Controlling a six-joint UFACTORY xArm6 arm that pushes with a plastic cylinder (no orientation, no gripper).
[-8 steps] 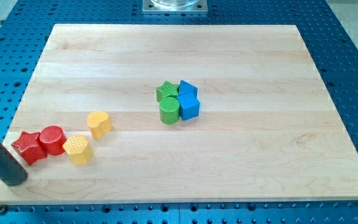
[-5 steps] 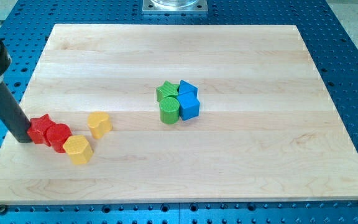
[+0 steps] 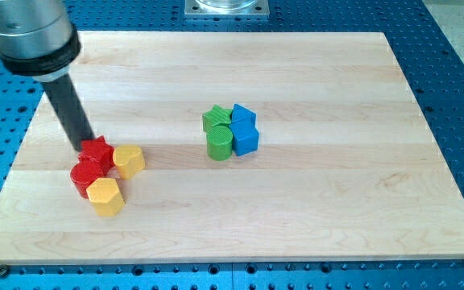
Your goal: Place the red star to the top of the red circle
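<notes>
The tip (image 3: 86, 147) has swept the small red star block (image 3: 97, 150) round above the red round block (image 3: 84, 174); nearly placed. No claw shows.

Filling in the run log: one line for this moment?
my tip: touching red star, its left | red star: above red circle, touching | yellow blocks: adjacent

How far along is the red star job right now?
Mostly done: the red star sits just above the red circle, touching it, offset slightly to the view's right. In hand: my tip rests against the star's left edge. Left: perhaps a small nudge to centre it, then backing away from the yellow blocks beside them.
</notes>
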